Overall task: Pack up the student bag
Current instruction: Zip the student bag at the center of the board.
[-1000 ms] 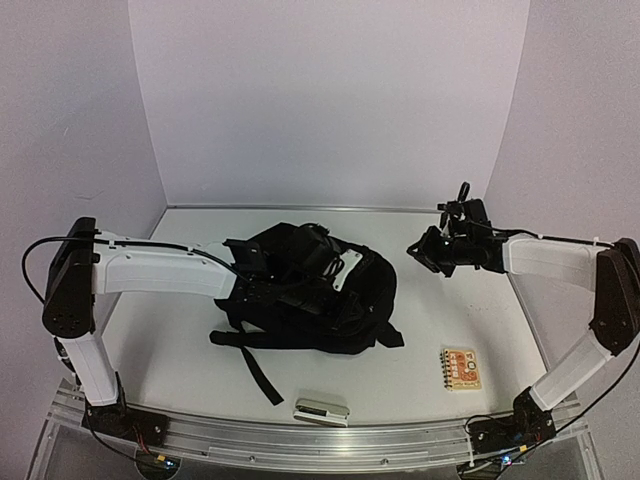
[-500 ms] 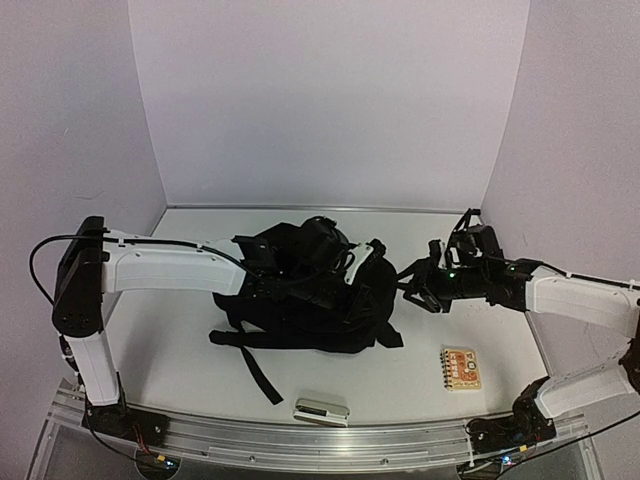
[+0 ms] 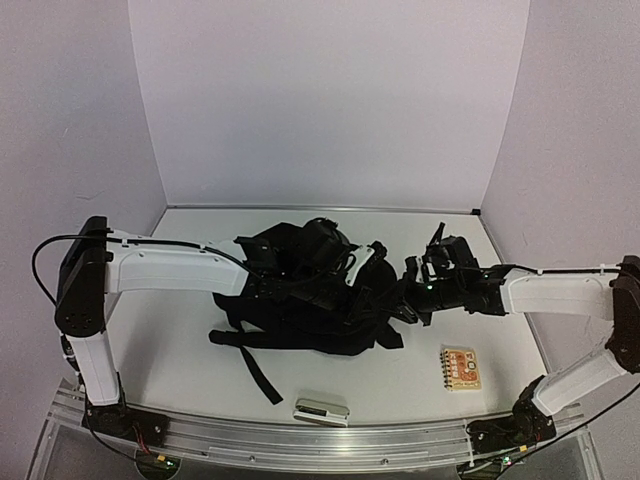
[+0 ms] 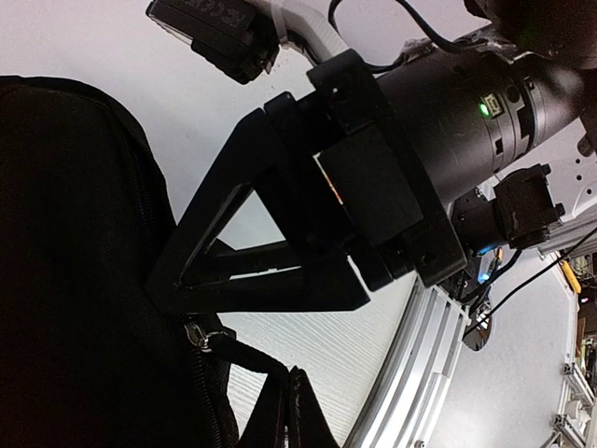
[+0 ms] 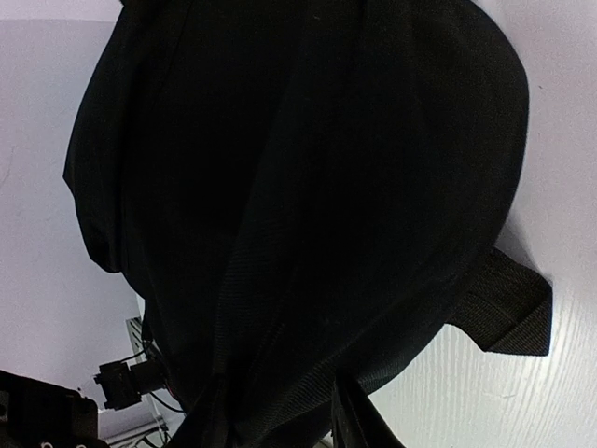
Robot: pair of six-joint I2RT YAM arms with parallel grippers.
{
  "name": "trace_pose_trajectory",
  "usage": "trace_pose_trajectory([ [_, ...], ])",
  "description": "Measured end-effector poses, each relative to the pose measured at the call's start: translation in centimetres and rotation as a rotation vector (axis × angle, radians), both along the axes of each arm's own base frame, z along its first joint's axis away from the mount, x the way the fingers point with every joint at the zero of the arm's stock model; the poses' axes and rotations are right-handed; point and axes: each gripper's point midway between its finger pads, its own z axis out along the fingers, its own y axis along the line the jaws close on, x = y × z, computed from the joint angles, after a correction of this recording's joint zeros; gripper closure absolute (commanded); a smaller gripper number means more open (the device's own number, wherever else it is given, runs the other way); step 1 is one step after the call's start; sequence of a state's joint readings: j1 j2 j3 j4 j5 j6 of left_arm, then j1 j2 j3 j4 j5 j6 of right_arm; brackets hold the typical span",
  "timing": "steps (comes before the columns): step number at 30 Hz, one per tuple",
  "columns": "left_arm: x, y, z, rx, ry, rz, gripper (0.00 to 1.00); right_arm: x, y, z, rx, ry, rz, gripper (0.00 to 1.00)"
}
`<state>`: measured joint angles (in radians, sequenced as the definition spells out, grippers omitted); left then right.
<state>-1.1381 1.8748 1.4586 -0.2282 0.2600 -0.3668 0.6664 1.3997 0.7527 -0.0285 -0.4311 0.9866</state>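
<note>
Left wrist view: spotted right gripper (image 4: pixel 170 283) pinching student bag (image 4: pixel 75 261); right wrist, saw the black bag up close. Left gripper (image 4: pixel 287 392): couldn't tell.

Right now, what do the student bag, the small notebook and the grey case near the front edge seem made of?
The student bag: soft woven black fabric, matte; it sags and folds, its strap shows a ribbed weave. The notebook: probably paper or card, printed yellowish cover. The grey case: smooth, pale sheen; metal or plastic, too small to tell.
</note>
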Motion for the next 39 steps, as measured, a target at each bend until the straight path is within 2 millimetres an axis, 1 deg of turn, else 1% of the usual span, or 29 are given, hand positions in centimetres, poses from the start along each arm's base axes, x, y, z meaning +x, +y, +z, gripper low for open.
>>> trace_pose_trajectory([
  [1, 0.0, 0.0, -0.1, 0.001, 0.0, 0.0, 1.0, 0.1, 0.3, 0.1, 0.007, -0.008, 0.006, 1.0],
  [4, 0.0, 0.0, -0.5, 0.011, 0.002, -0.004, 1.0, 0.5, 0.5, 0.4, 0.021, -0.014, -0.005, 1.0],
  [9, -0.6, 0.3, -1.4, 0.055, -0.02, -0.015, 1.0, 1.2, 0.0, 0.4, 0.003, -0.029, -0.048, 1.0],
  [13, -0.5, 0.5, -1.9, 0.099, -0.079, 0.01, 1.0, 2.5, -1.5, 1.4, 0.016, -0.049, -0.103, 1.0],
  [15, -0.1, 0.5, -1.9, 0.105, -0.115, 0.033, 1.0, 3.1, -2.4, 1.9, 0.025, -0.056, -0.128, 1.0],
  [18, 0.4, 0.5, -1.8, 0.104, -0.155, 0.064, 1.0, 3.8, -3.4, 2.1, 0.026, -0.058, -0.155, 1.0],
  [24, 1.0, 1.4, -2.4, 0.119, -0.199, 0.129, 1.0, 3.7, -3.8, 1.8, 0.025, -0.052, -0.154, 1.0],
  [29, 1.0, 2.3, -2.0, 0.114, -0.219, 0.162, 1.0, 3.6, -3.7, 2.1, 0.04, -0.055, -0.144, 1.0],
  [32, 0.7, 3.1, -1.7, 0.112, -0.22, 0.167, 1.0, 3.7, -3.8, 2.3, 0.043, -0.061, -0.148, 1.0],
  [35, 0.1, 4.1, -1.4, 0.117, -0.214, 0.165, 1.0, 4.5, -4.7, 2.3, 0.027, -0.073, -0.188, 1.0],
  [39, -0.6, 5.1, -1.5, 0.137, -0.2, 0.163, 1.0, 5.9, -6.7, 2.0, -0.007, -0.091, -0.265, 1.0],
])
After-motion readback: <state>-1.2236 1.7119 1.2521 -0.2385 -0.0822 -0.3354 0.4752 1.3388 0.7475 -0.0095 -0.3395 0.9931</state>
